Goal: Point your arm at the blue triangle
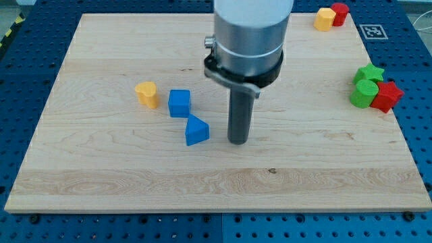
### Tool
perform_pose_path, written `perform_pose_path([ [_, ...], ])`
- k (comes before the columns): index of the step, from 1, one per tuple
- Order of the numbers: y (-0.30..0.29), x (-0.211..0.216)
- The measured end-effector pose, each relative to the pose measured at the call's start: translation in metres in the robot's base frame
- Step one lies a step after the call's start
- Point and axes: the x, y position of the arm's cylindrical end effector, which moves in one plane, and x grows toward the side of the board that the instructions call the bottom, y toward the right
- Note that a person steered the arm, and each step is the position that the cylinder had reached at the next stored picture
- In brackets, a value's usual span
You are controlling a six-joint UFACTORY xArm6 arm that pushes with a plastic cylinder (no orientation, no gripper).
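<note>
The blue triangle (pixel 196 130) lies on the wooden board (pixel 101 169), left of centre. My tip (pixel 238 142) rests on the board just to the triangle's right, a short gap apart, not touching it. A blue cube (pixel 179 102) sits just above and left of the triangle. A yellow block (pixel 146 94) lies left of the cube.
A green star (pixel 370 73), a green cylinder (pixel 364 94) and a red star (pixel 386 96) cluster at the board's right edge. A yellow block (pixel 325 18) and a red block (pixel 339 13) sit at the top right corner.
</note>
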Motion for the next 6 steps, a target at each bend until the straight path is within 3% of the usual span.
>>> perform_pose_path([
  [4, -0.104, 0.012],
  [6, -0.113, -0.012],
])
